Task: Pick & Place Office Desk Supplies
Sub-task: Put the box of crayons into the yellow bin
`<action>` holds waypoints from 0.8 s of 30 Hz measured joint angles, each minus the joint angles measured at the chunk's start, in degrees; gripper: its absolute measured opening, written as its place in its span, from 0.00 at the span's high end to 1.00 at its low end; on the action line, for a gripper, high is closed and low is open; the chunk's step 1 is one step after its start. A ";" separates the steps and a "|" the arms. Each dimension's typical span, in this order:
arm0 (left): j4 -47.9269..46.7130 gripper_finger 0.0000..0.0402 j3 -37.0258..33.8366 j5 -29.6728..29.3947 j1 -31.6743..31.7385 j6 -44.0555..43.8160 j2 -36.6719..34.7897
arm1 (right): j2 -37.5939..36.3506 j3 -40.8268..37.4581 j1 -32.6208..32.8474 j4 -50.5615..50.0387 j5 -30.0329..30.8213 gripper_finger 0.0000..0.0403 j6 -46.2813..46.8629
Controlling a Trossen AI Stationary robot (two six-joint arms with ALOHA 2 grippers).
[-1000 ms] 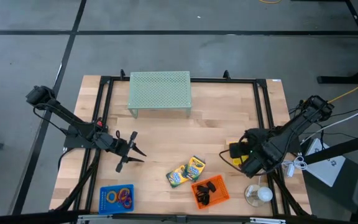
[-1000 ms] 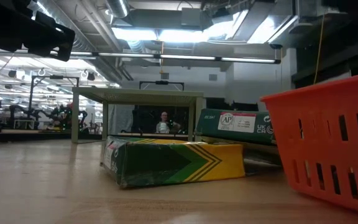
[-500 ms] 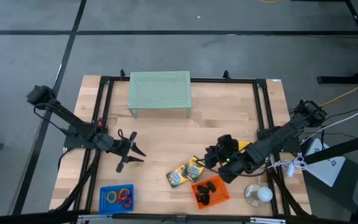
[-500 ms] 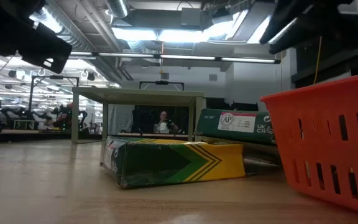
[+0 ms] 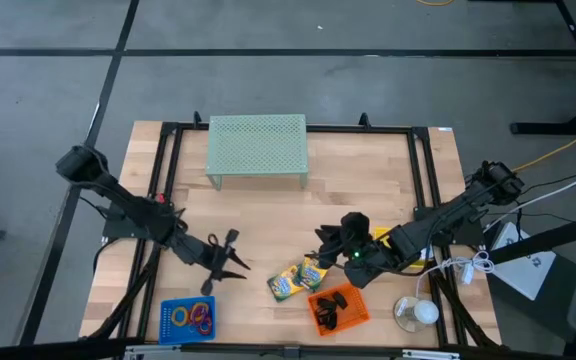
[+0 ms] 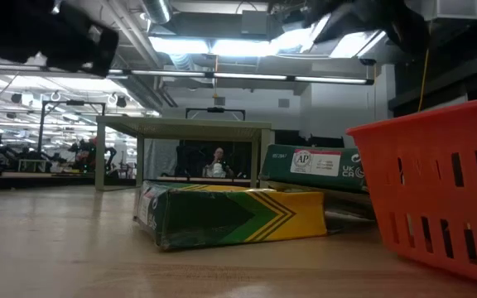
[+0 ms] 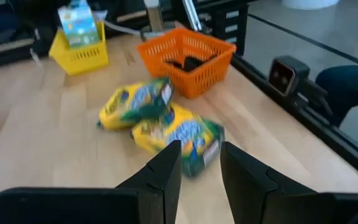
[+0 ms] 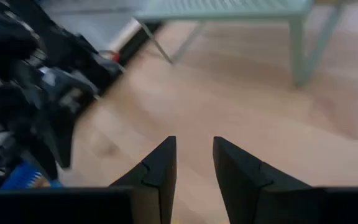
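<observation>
Left tool [image 5: 230, 262]: above the surface [image 5: 268, 215], left of the crayon boxes; fingers [image 7: 163, 174] parted by a narrow gap, nothing between them.
Right tool [image 5: 330, 243]: over the surface just right of the boxes, near the orange basket; fingers [image 8: 157, 168] a little apart, empty.
Crayon boxes [image 5: 299, 277]: two, green and yellow, overlapping, one tilted partly on top of the other, near the front middle of the surface, left of the orange basket [image 5: 339, 307]; long axes run diagonally, from front-left to back-right.
Clips [image 5: 332, 305]: black, inside the orange basket.
Rings [image 5: 196, 316]: purple, orange and yellow, in the blue tray [image 5: 188, 319] at the front left.
Riser [image 5: 257, 150]: pale green mesh, at the back middle, well apart from the boxes.
High view only: the whole blue tray with its rings, both arms at once, a yellow bin [image 5: 388, 243] partly hidden under the right arm.
Low view only: one crayon box [image 6: 230, 213] broadside, lying flat, chevron stripes toward its right end; a basket wall [image 6: 437, 194] close at right; a person [image 6: 218, 161] far off in the room behind.
Left wrist view only: the yellow bin [image 7: 79, 51] holding a small carton, beyond the boxes [image 7: 160, 121] and beside the basket [image 7: 188, 57]; the boxes lie straight ahead of the fingers.
Right wrist view only: the riser's legs [image 8: 300, 53] and bare wood ahead; the left arm [image 8: 36, 81] blurred at one side.
</observation>
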 joint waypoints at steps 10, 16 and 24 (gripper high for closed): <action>0.02 0.73 8.68 8.93 4.69 2.09 13.36 | 2.19 0.02 0.31 4.97 3.74 0.73 -3.50; 5.33 0.73 10.21 11.42 8.02 2.29 21.01 | 4.16 0.00 0.27 6.10 3.29 0.73 -3.47; 10.44 0.78 10.23 16.94 10.48 2.67 24.72 | 5.31 0.00 0.22 7.86 3.75 0.73 -3.49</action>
